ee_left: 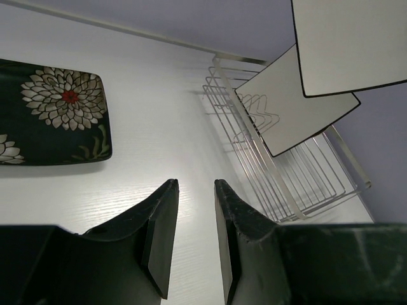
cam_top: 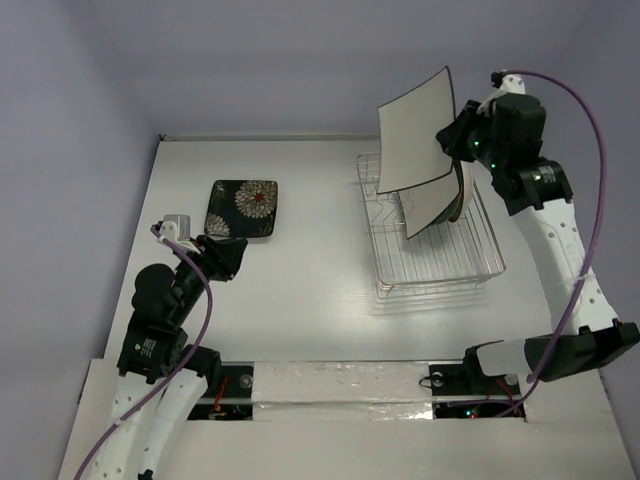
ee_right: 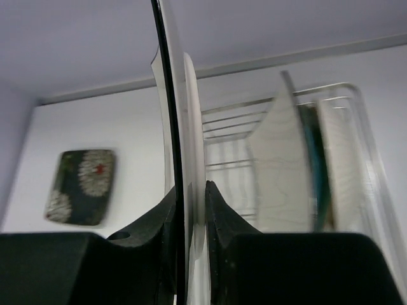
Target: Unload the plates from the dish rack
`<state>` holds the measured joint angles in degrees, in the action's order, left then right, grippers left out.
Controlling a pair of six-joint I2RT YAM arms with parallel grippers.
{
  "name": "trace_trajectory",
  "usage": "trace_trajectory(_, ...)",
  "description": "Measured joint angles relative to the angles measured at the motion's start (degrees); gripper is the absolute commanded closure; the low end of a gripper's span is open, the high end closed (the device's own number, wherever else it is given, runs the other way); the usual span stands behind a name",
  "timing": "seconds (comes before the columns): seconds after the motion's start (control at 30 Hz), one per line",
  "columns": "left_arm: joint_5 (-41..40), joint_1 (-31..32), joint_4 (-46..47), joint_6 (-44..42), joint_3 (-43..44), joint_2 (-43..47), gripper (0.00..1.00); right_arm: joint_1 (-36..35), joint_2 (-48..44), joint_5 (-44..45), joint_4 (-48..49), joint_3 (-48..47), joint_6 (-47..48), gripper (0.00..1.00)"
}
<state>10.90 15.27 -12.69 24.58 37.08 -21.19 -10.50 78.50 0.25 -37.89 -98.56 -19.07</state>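
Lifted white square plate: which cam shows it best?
Top external: the lifted white square plate shows nearly its whole face, above the dish rack, held by the right gripper. Left wrist crops it to one corner; right wrist sees only its edge, clamped between the fingers.

Open desk [cam_top: 310, 290] strip ran between black floral plate [cam_top: 243, 209] and dish rack [cam_top: 440, 268]. Airborne white square plate [cam_top: 418, 130] overhung rack's far half; standing plates [cam_top: 432, 205] blocked there. Rack's near rows stood free.

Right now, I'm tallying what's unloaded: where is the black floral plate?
In the top view the black floral plate lies flat on the table, left of the dish rack, just beyond the open left gripper.
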Motion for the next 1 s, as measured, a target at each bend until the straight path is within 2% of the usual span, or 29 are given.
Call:
trace_trajectory(0.1,0.0,-0.5,0.0,0.0,0.0,0.0,0.73,-5.4,-0.8,-1.7,6.9,5.6,-4.7,1.00)
trace_trajectory(0.2,-0.1,-0.7,0.0,0.0,0.0,0.0,0.73,-12.3,4.1,-3.9,15.8,9.6,-10.8,1.00)
trace_trajectory(0.33,-0.2,-1.0,0.0,0.0,0.0,-0.1,0.73,-20.1,17.4,-6.9,30.2,12.1,-20.4,1.00)
trace_trajectory(0.5,-0.4,-1.1,0.0,0.0,0.0,-0.1,0.73,-25.1,35.1,-10.7,44.2,11.6,-32.6,1.00)
trace_trajectory(0.67,-0.4,-1.1,0.0,0.0,0.0,-0.1,0.73,-26.8,49.2,-11.8,48.0,4.9,-40.6,1.00)
trace_trajectory(0.87,-0.4,-1.1,0.0,0.0,0.0,-0.1,0.73,-26.8,55.1,-12.5,51.8,0.0,-46.1,1.00)
trace_trajectory(0.93,-0.4,-1.1,0.0,0.0,0.0,-0.1,0.73,-26.9,56.0,-12.5,52.5,-1.1,-47.3,0.94)
trace_trajectory(1.0,-0.4,-1.1,0.0,0.0,0.0,-0.1,0.73,-27.1,57.2,-12.6,53.5,-2.4,-48.8,0.80)
